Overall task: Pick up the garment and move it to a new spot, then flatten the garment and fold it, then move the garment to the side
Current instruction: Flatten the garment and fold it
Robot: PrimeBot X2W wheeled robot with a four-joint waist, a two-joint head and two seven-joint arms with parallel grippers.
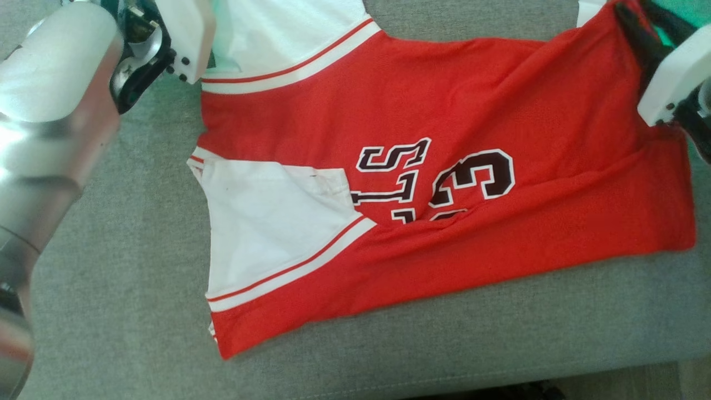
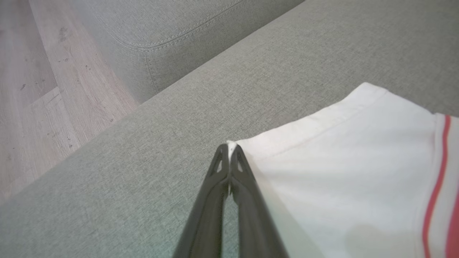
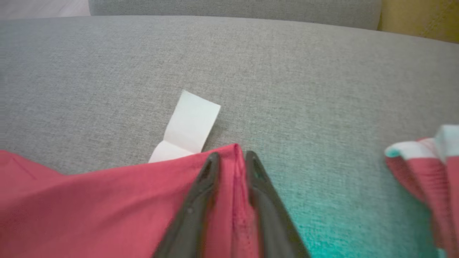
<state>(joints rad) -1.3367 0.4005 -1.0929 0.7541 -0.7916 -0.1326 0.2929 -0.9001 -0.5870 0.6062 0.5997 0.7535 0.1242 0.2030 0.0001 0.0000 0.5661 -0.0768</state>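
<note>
The garment (image 1: 444,139) is a red jersey with white sleeves, red-and-white striping and dark numerals, spread over a grey sofa cushion (image 1: 122,278). In the left wrist view my left gripper (image 2: 228,147) is shut on the corner of a white sleeve (image 2: 340,172). The left arm's pale wrist housing (image 1: 186,33) shows at the head view's top left. My right gripper (image 3: 233,156) is closing on a red edge of the garment (image 3: 107,208); its dark fingers (image 1: 639,39) are at the jersey's top right corner in the head view.
A white label (image 3: 190,125) sticks out from under the red cloth. Another bunched red-and-white cloth lies to the right. Wood floor (image 2: 36,71) lies beyond the cushion's edge, and a second grey cushion (image 2: 172,32) stands behind.
</note>
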